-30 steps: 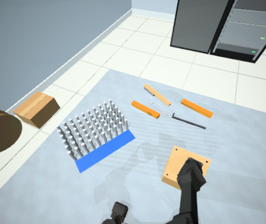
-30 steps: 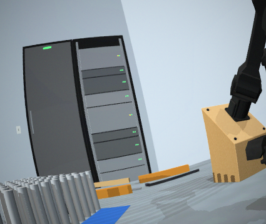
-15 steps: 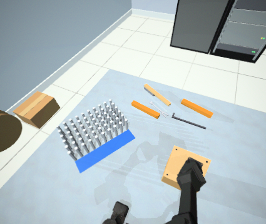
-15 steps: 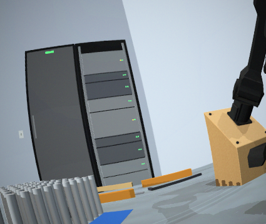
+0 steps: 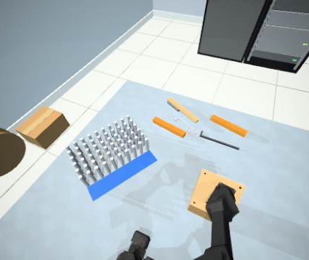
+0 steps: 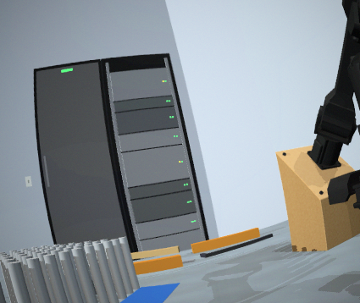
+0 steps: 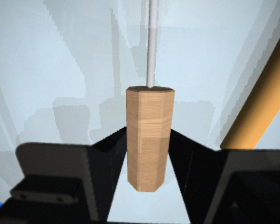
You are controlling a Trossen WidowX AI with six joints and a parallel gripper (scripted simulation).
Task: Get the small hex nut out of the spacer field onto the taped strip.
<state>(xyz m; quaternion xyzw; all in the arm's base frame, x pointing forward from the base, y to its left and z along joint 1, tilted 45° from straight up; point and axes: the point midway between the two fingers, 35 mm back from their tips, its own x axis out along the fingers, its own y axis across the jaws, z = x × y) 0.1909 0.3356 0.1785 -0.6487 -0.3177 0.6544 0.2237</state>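
My gripper (image 7: 147, 131) is shut on the wooden handle (image 7: 149, 112) of a tool in the wrist view. The tool's thin grey shaft (image 7: 152, 45) runs from the handle past the top edge; its far end is out of view. In the top view my fingers are hidden. The metal spacers (image 5: 106, 168) (image 6: 68, 275) stand upright in rows, with the blue taped strip (image 5: 123, 176) (image 6: 152, 294) in front of them. I cannot make out the nut. A black bent tool (image 5: 219, 141) (image 6: 236, 246) and a pale thin forked tool (image 5: 191, 133) lie behind the strip.
Orange bars (image 5: 168, 127) (image 5: 228, 125) (image 6: 157, 264) and a tan bar (image 5: 182, 110) (image 6: 156, 253) lie near the thin tools. A wooden block (image 5: 199, 189) (image 6: 304, 212) stands under the arm's base. An orange-tan rod (image 7: 262, 105) lies right of the handle in the wrist view.
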